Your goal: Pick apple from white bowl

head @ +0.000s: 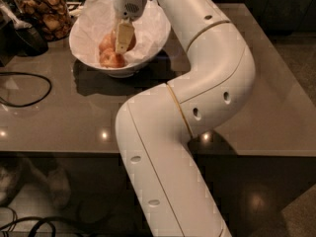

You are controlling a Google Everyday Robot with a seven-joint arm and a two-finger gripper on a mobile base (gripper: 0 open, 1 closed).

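Observation:
The white bowl (154,42), lined with crumpled white paper, stands at the back left of the table. Reddish-orange apples lie in it: one at the front (111,59), one behind it on the left (105,42), and one partly hidden behind the gripper (131,41). My gripper (123,39) reaches down from above into the bowl. It is among the apples, at or just above the middle one. My white arm bends across the table's middle.
A glass jar of brown snacks (43,13) stands left of the bowl. A dark object (25,37) sits in front of it. A black cable (29,90) loops on the table's left side. The table's front edge (59,153) runs below.

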